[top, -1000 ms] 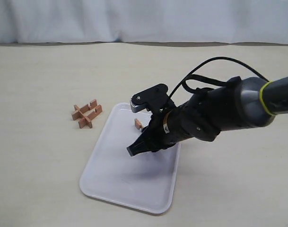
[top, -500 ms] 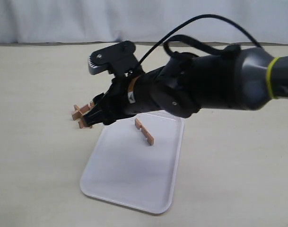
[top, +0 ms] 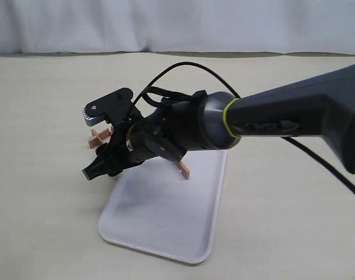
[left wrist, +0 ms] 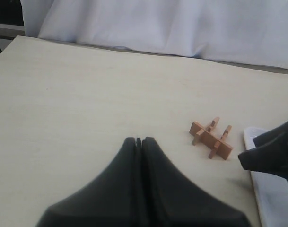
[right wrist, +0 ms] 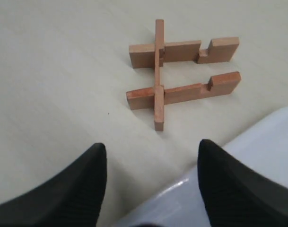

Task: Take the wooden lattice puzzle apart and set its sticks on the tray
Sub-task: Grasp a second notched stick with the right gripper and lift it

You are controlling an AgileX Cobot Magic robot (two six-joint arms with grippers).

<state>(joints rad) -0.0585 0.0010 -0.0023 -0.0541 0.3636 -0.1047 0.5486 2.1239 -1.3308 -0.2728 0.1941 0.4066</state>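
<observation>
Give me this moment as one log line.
right gripper: open, empty, near puzzle | left gripper: shut, empty | puzzle: three sticks interlocked, on table beside tray | tray: one stick on it

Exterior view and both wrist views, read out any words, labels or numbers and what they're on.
"PIPER": faint lettering on the right arm's forearm, blurred, so the reading is unsure.
Both wrist views: no text visible.
</observation>
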